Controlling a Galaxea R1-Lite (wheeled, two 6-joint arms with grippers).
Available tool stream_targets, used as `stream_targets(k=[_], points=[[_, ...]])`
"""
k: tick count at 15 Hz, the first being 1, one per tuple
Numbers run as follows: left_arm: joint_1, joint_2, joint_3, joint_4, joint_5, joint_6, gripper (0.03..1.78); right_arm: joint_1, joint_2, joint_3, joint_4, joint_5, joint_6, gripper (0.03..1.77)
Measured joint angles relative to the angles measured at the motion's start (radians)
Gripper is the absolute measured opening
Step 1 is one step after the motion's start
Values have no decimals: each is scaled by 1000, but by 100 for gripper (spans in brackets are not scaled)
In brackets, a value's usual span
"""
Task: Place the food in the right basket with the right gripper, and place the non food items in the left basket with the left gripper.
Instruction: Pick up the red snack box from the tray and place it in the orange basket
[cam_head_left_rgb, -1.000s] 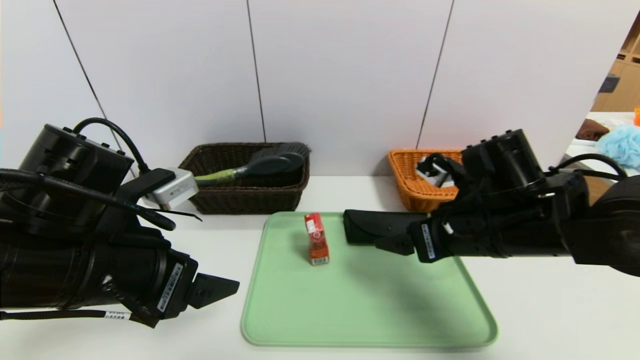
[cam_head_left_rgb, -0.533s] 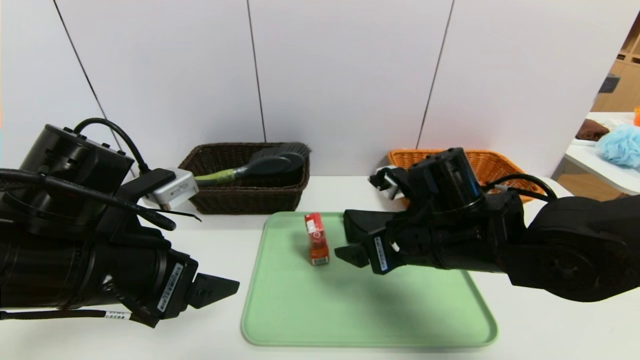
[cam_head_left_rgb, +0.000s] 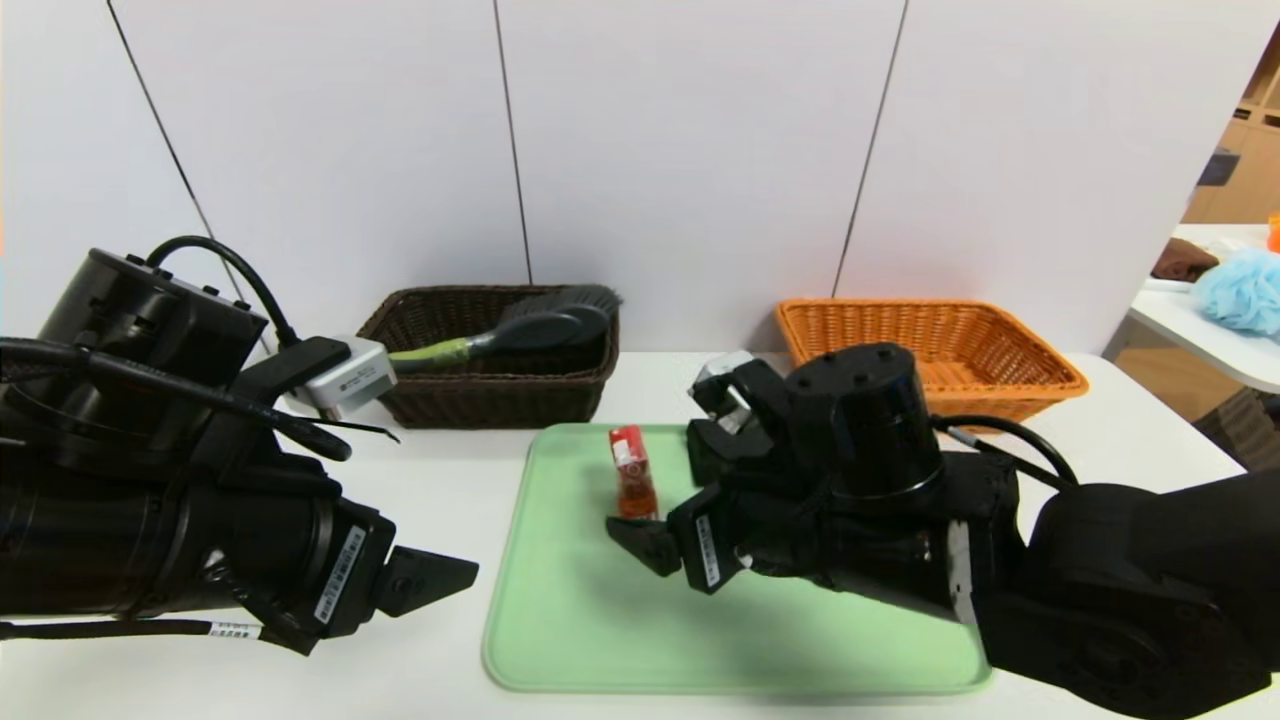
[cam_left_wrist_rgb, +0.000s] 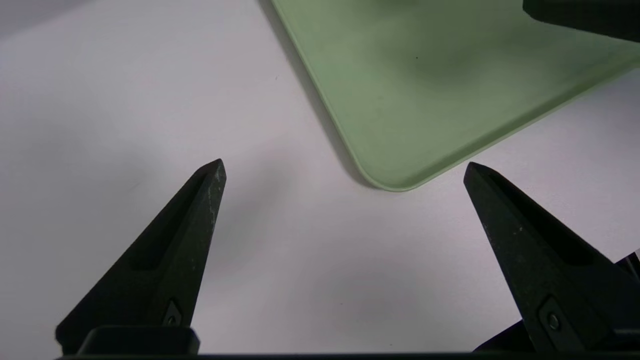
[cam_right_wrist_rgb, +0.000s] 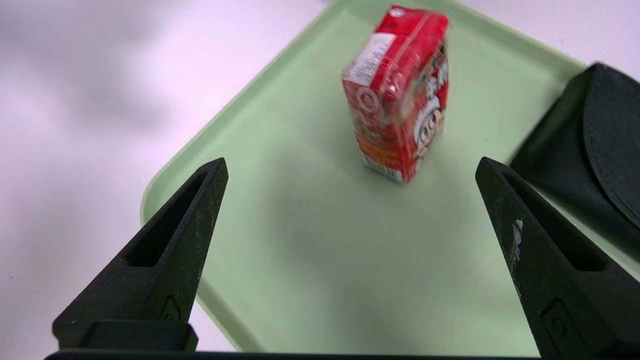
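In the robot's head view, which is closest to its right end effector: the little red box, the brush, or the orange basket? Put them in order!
From the right end effector, which is open:
1. Small red carton box, upright on the green tray, right at its tips.
2. Rectangular orange woven wicker basket, behind, to the robot's right.
3. Dark grey bristle brush, in the dark brown wicker basket, back left.

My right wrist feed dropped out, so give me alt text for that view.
The open right gripper points at a small red carton standing upright on a green tray, not yet touching it. A black pouch lies on the tray beside the carton.
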Motion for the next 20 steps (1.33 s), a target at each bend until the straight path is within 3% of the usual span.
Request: stream_targets(k=[3, 8, 20], points=[[0, 1, 0, 0, 0, -1, 169, 28, 56, 13, -115, -87, -26, 171], [1, 3, 0, 0, -1, 1, 169, 37, 155, 3, -220, -132, -59, 171], [0, 31, 0, -2, 0, -1, 169, 1, 272, -73, -287, -143, -100, 171]])
